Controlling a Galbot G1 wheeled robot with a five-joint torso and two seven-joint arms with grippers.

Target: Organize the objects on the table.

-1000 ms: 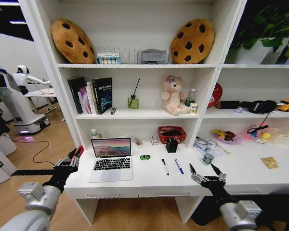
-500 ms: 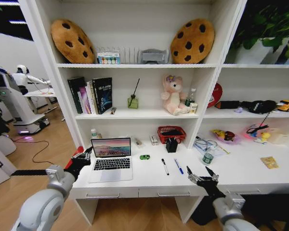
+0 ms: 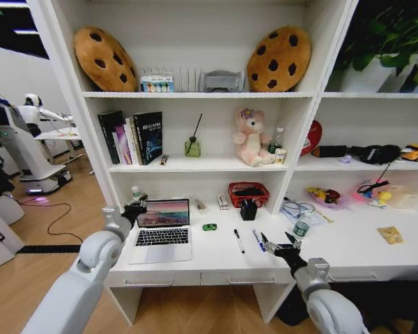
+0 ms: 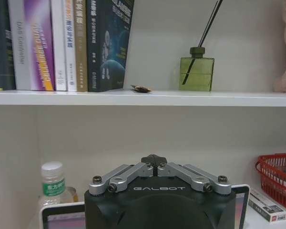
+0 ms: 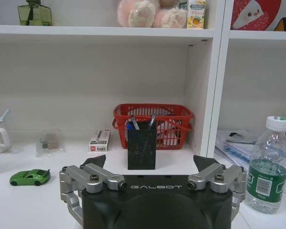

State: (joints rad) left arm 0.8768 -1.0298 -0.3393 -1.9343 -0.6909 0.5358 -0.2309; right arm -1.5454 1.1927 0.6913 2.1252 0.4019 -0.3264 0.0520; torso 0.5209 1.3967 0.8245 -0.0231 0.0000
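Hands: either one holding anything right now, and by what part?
Nothing held. Left hand is shut and empty at the laptop screen's left edge. Right hand is open over the table near the pens.

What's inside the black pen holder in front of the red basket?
Two slim pen-like tips poke out of the black pen holder, which stands just before the red basket. Its opaque walls hide anything lower down.
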